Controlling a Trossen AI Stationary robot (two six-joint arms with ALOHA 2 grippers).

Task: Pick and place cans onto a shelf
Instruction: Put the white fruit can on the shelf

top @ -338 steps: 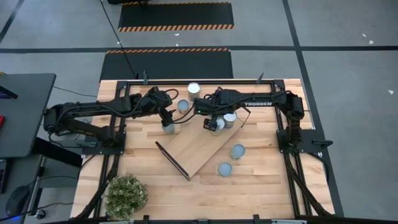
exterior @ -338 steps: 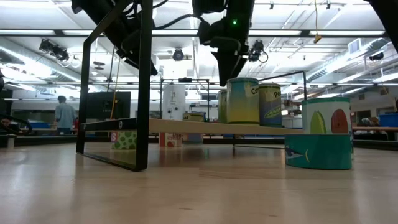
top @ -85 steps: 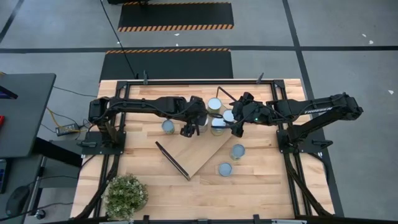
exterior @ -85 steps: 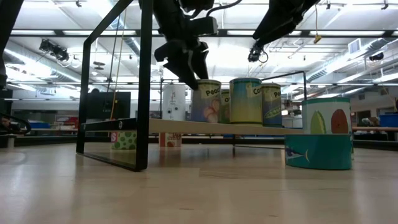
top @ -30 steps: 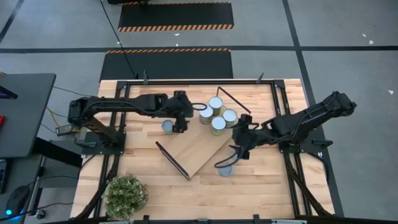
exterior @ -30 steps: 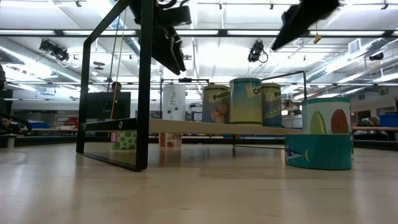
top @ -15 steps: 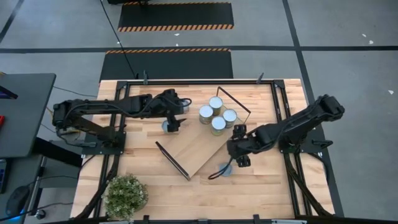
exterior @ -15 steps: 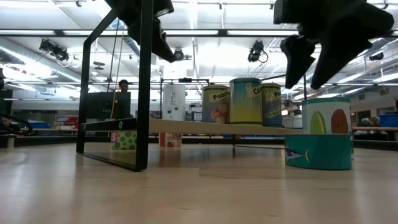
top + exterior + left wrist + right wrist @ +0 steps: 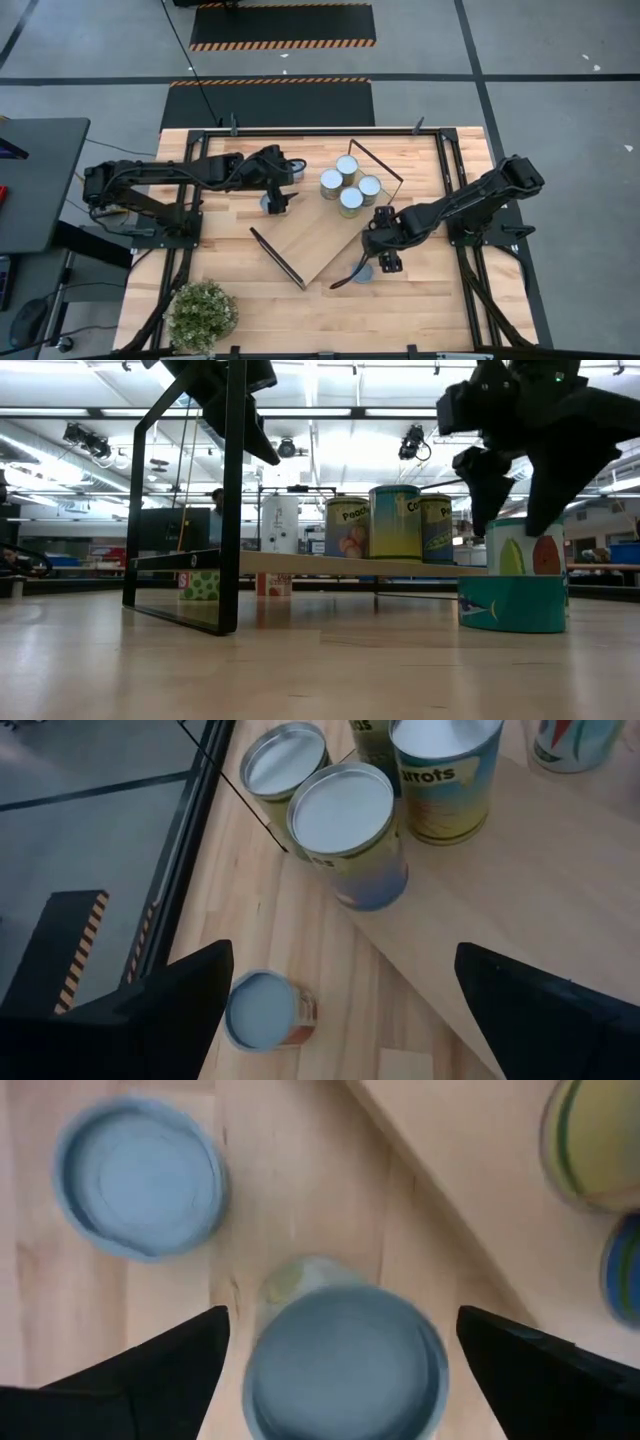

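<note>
My right end effector [image 9: 340, 1370] hangs wide open and empty right above an upright can [image 9: 343, 1363] on the tabletop [image 9: 430, 290] beside the shelf [image 9: 318, 238], so it's straight down between my fingers.

four cans [image 9: 347, 184] clustered on shelf [image 9: 318, 235], another can [image 9: 268, 203] left of it

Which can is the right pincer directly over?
The tall can on the table beside the shelf, framed by the open right pincer; its shorter neighbour sits off to one side.
</note>
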